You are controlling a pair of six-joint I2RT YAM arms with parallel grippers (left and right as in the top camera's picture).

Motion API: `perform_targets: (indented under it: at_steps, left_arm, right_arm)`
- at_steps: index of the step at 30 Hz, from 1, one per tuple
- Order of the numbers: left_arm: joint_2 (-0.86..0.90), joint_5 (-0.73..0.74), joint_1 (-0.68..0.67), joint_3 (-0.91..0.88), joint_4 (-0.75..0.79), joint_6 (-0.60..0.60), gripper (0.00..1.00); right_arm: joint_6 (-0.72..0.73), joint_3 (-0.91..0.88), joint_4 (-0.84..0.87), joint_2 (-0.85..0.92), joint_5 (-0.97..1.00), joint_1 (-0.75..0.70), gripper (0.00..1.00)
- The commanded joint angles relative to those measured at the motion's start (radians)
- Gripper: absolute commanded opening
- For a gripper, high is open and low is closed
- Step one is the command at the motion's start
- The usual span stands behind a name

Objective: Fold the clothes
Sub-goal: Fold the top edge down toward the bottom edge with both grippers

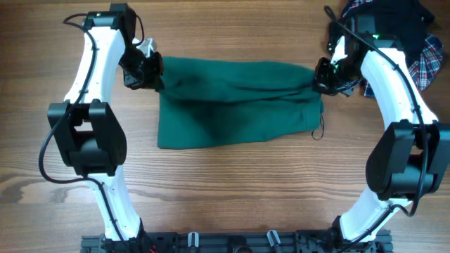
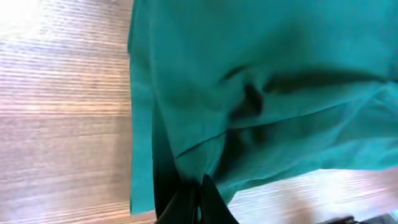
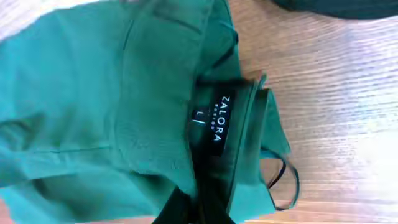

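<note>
Lying spread across the wooden counter [image 1: 232, 183], the plain dark green soft fabric garment [image 1: 239, 105] stretches between the left hand [image 1: 150, 75] and the right hand [image 1: 323, 77], each clenched on a far corner.

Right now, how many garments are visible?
3: plain dark green fabric garment mid-table; black garment and red-blue-white plaid garment heaped far right. Others may hide beneath.

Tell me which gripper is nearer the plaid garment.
Right. The right gripper grips the green garment at the end nearest the plaid garment; the left gripper grips the opposite end, much farther away.
</note>
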Motion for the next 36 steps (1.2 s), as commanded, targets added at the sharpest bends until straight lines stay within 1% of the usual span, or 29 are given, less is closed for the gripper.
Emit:
perform_targets:
  at_steps: [1,6,7,13,15,17,19,20,22,26,30,34,36]
  left_arm:
    - [-0.034,-0.059,-0.008,0.000,-0.048,-0.026,0.04]
    - [-0.034,-0.070,-0.011,0.000,-0.117,-0.026,0.04]
    - [-0.034,-0.090,-0.013,-0.001,-0.156,-0.029,0.04]
    - [-0.033,-0.146,-0.043,-0.006,-0.213,-0.029,0.04]
    - [-0.033,-0.149,-0.061,-0.033,-0.205,-0.029,0.04]
    - [-0.033,-0.152,-0.073,-0.105,-0.178,-0.029,0.04]
    - [-0.033,-0.214,-0.072,-0.180,-0.141,-0.095,0.04]
    - [-0.033,-0.244,-0.072,-0.225,-0.114,-0.108,0.04]
    - [-0.033,-0.245,-0.072,-0.262,-0.081,-0.108,0.04]
    - [-0.033,-0.245,-0.072,-0.277,-0.040,-0.126,0.04]
    - [-0.033,-0.245,-0.072,-0.277,-0.020,-0.126,0.04]
    - [-0.033,-0.245,-0.072,-0.277,-0.013,-0.126,0.04]
    - [-0.033,-0.245,-0.072,-0.277,-0.013,-0.126,0.04]
  right_arm:
    - [0.052,0.008,-0.057,-0.026,0.111,0.020,0.04]
    - [0.055,0.008,-0.127,-0.026,0.126,0.023,0.04]
    - [0.059,0.008,-0.153,-0.026,0.126,0.023,0.04]
    - [0.059,0.008,-0.204,-0.026,0.126,0.023,0.04]
    - [0.058,0.008,-0.217,-0.026,0.126,0.023,0.04]
    - [0.059,0.008,-0.228,-0.026,0.135,0.023,0.04]
    - [0.060,0.008,-0.228,-0.026,0.152,0.023,0.04]
    - [0.060,0.008,-0.227,-0.026,0.152,0.023,0.04]
    - [0.084,0.011,-0.225,-0.026,0.169,0.023,0.04]
    - [0.109,0.080,-0.259,-0.034,0.212,0.025,0.04]
    - [0.156,0.094,-0.272,-0.102,0.259,0.050,0.04]
    - [0.156,0.094,-0.376,-0.110,0.260,0.098,0.04]
    - [0.157,0.093,-0.392,-0.108,0.261,0.138,0.04]
